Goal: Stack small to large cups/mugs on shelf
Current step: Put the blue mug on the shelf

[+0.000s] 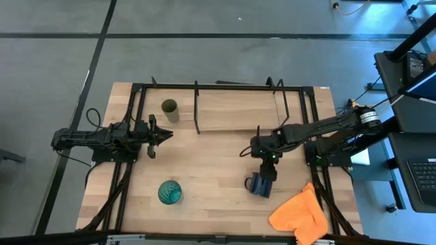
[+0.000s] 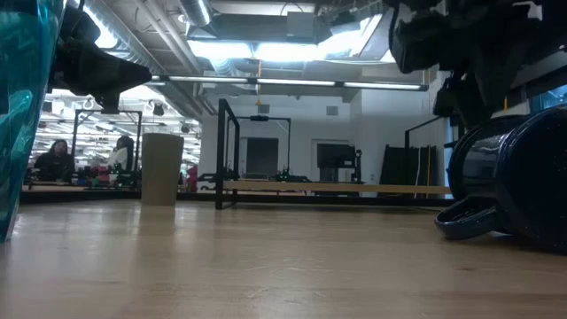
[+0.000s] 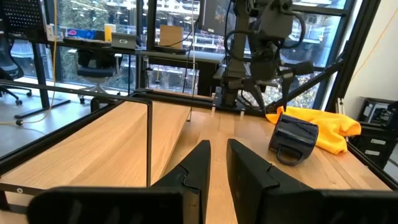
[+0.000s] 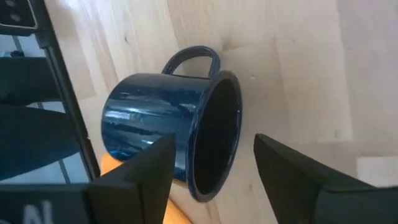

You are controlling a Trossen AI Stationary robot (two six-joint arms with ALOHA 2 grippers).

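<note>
1. Three vessels are in play. The dark navy enamel mug with a loop handle (image 4: 180, 118) lies on its side on the wooden tabletop (image 1: 211, 163), near the front right, beside the crumpled orange cloth (image 1: 300, 214).
2. Your right gripper (image 4: 211, 171) hangs directly over that mug with its fingers partly open, above the rim and gripping nothing.
3. Advise lowering squarely so one finger enters the mouth and the other bears on the outer wall; avoid the handle, which could roll the mug.
4. The small olive-tan cup (image 1: 169, 107) stands on the tabletop just left of the light wooden shelf in its black rod frame (image 1: 238, 109); the teal-green tumbler (image 1: 169, 192) stands at the table's front left.
5. Your left gripper (image 3: 214, 165) waits nearly closed, empty, just to the left of the shelf.
</note>
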